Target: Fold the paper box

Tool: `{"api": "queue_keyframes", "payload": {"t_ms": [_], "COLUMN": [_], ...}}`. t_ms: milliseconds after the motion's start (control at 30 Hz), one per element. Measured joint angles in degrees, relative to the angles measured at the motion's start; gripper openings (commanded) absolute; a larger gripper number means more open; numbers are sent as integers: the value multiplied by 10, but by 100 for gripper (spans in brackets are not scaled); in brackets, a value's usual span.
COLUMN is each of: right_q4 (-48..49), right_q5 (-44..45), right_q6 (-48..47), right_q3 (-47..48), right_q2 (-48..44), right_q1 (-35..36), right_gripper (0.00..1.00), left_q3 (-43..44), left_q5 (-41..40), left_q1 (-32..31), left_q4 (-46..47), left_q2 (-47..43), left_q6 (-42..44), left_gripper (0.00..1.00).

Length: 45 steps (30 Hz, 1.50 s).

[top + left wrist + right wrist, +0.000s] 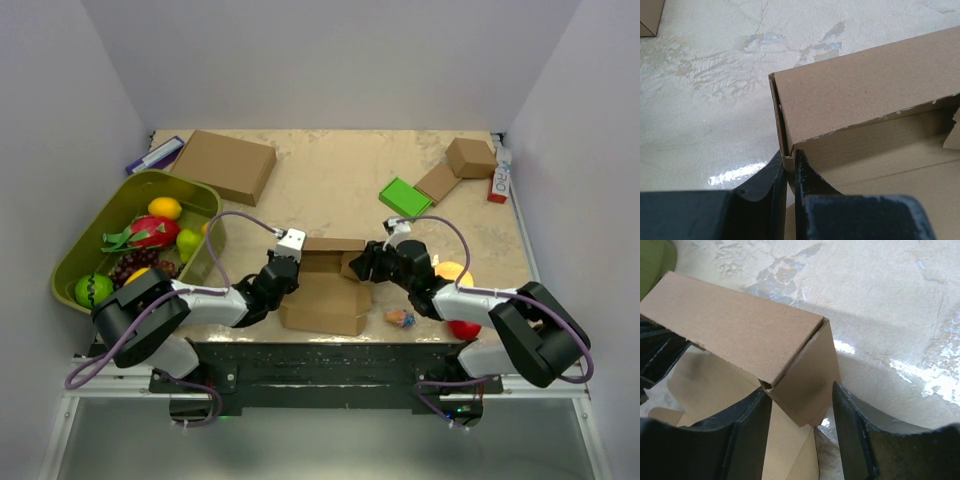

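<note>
While the left gripper [790, 162] is pinching, almost closed, the thin wall of the plain brown cardboard paper box [322, 300] at its far left corner, the right gripper [802, 397] is standing open around the raised flap at the right end, with a gap showing beside one finger. Partly folded, the box is lying near the front middle of the mottled beige table [340, 190], between both arms.

Only the letters "PRO" could be read, printed on the white and red pack [497, 182] lying at the far right corner of the table [330, 185].
</note>
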Motion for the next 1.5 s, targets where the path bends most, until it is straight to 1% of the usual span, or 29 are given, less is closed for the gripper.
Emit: {"api": "queue_keyframes", "payload": {"t_ms": [200, 467, 700, 767, 900, 967, 1067, 1133, 1200, 1333, 1433, 1500], "right_q4": [-16, -58, -98, -112, -139, -153, -172, -182, -193, -212, -224, -233], "right_q5": [29, 72, 160, 186, 231, 251, 276, 289, 305, 335, 358, 372], "right_q6": [7, 12, 28, 35, 54, 69, 86, 95, 104, 116, 130, 141], "right_q3": [9, 10, 25, 33, 49, 58, 73, 82, 94, 107, 113, 117], "right_q2": [3, -27, -33, -28, -15, -6, 5, 13, 23, 32, 35, 37], "right_q1": [3, 17, 61, 71, 84, 90, 97, 101, 106, 116, 125, 130], "right_gripper": [49, 42, 39, 38, 31, 29, 27, 23, 22, 17, 17, 22], "left_q3": [0, 0, -1, -1, -1, -1, -1, -1, 0, 6, 7, 7], "left_q5": [4, 5, 2, 1, -3, -4, -8, -10, -12, -17, -20, -21], "left_q1": [0, -1, -2, -2, -2, -3, -5, -6, -6, -6, -7, -9], "left_q4": [0, 6, 4, 1, -2, -3, -5, -6, -10, -26, -36, -41], "left_q2": [0, 0, 0, 0, 0, 0, 0, 0, -1, -4, -11, -17], "left_q6": [-2, -4, -28, -33, -47, -49, -58, -63, -66, -78, -87, -89], "left_gripper": [0, 0, 0, 0, 0, 0, 0, 0, 0, 0, 0, 0]}}
